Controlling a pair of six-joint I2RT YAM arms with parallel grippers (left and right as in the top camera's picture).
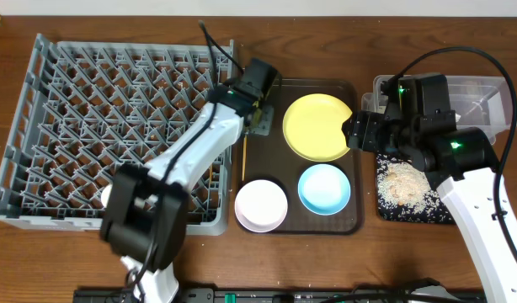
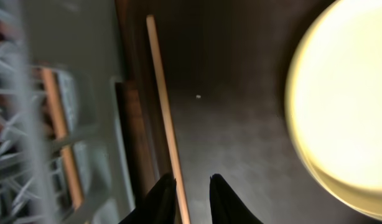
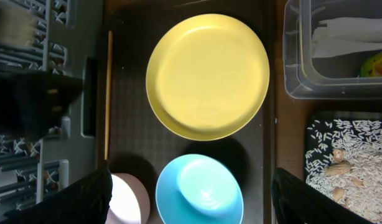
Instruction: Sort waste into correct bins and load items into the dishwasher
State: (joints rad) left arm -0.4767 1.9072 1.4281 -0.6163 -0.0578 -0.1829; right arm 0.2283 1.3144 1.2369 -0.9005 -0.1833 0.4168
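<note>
Our left jaws stand narrowly parted astride the chopstick [image 2: 167, 118], not pinching it. It lies along the left edge of the brown tray [image 2: 241, 143], just beside the rack [image 1: 39, 168]. The stick sits close against one finger, so we judge that an off-centre close could roll it aside or lift it skewed, and a tilted stick may slip through the rack's lattice. Our right jaws hang wide and empty beside the plate, near the blue bowl [image 3: 200, 186]; a careless drift could knock either.
</note>
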